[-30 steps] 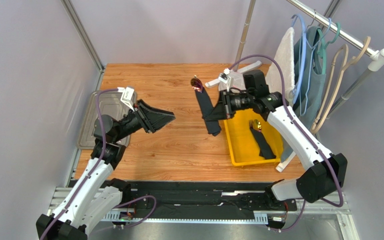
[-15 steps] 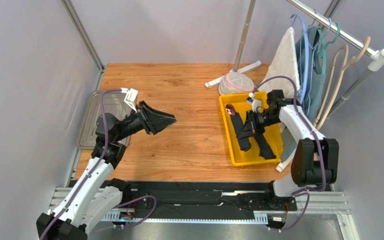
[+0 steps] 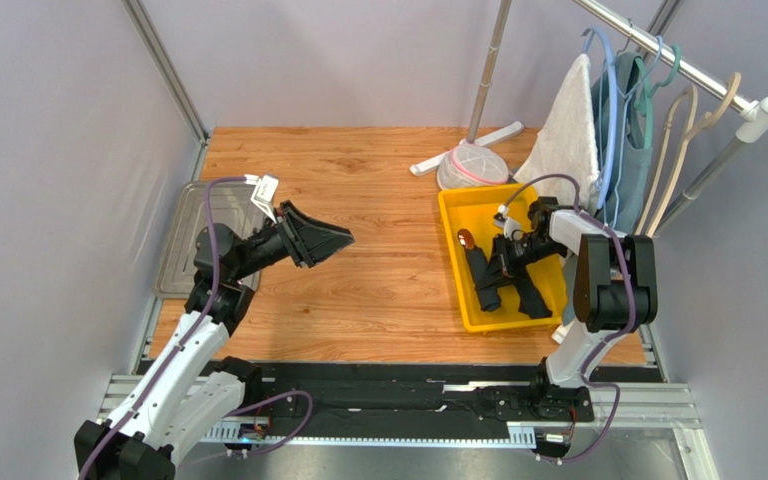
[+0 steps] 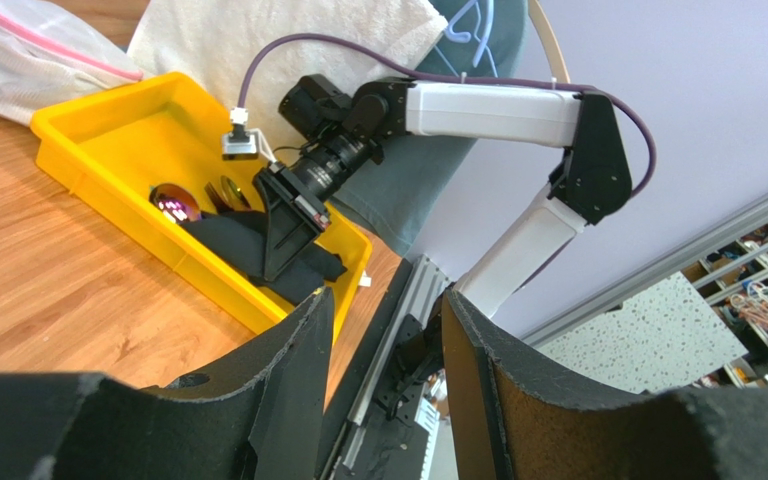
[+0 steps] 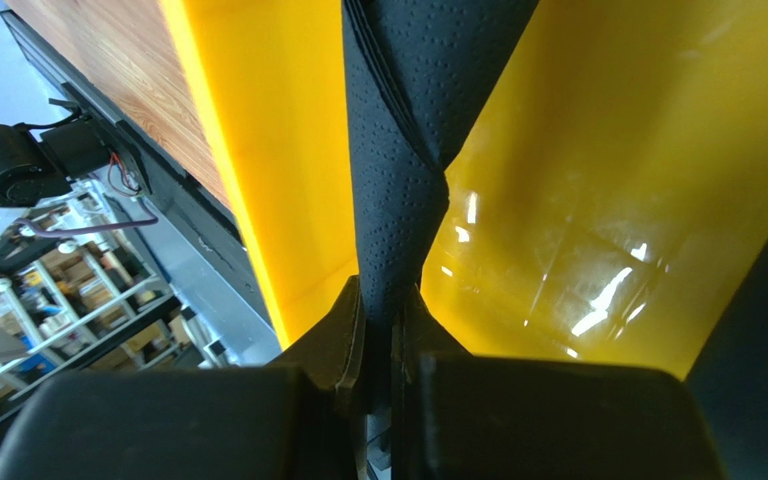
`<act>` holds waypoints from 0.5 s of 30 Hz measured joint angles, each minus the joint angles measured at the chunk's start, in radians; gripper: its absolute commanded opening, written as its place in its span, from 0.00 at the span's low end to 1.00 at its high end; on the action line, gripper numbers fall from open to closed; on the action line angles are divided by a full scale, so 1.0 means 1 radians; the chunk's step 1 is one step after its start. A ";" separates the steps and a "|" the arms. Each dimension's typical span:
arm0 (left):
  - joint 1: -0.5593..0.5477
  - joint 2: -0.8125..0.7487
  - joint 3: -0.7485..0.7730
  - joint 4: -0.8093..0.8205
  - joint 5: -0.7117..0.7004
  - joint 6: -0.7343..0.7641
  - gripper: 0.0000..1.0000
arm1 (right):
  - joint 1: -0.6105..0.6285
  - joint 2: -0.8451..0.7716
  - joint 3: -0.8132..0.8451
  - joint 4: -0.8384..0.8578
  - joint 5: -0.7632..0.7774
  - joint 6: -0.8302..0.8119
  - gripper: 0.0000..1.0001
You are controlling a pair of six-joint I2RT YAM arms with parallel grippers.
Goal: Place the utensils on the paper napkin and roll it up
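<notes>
Moved well to the right since a second ago, when held up above the middle of the desk; lowered now into the yellow tray, speaking of the paper napkin, rolled into a black tube with a purple spoon head poking from its far end. Hardly shifted on the left side meanwhile.

Starting nearest: finding the left gripper raised over the wood, its fingers spread with nothing between them, aimed across toward the yellow tray and probably just parked clear of the work. Passing a grey metal tray at the desk's left edge beneath that arm.

Further in, finding the right gripper reaching down into the yellow tray, pressed together on the napkin roll and pinching it, likely to keep the wrap from springing loose on the way down. Spotting a second black roll just beside it on the right, and a second shiny head near the purple one; cannot tell whether the rolls touch.

Judging from this, looks like rolling done and stowing under way, with only the release left. Best to ease those fingers apart slowly, lest the paper unwind.

Beyond the yellow tray, noting a white mesh bag, then a white towel hung at the back.
</notes>
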 measured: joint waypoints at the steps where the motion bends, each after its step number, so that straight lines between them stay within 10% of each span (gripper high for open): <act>1: 0.000 0.002 0.000 0.000 0.000 0.000 0.52 | -0.001 0.018 0.000 0.005 -0.006 0.001 0.00; 15: 0.000 0.031 -0.013 0.023 0.003 -0.019 0.52 | -0.019 0.186 -0.002 0.036 -0.114 0.017 0.05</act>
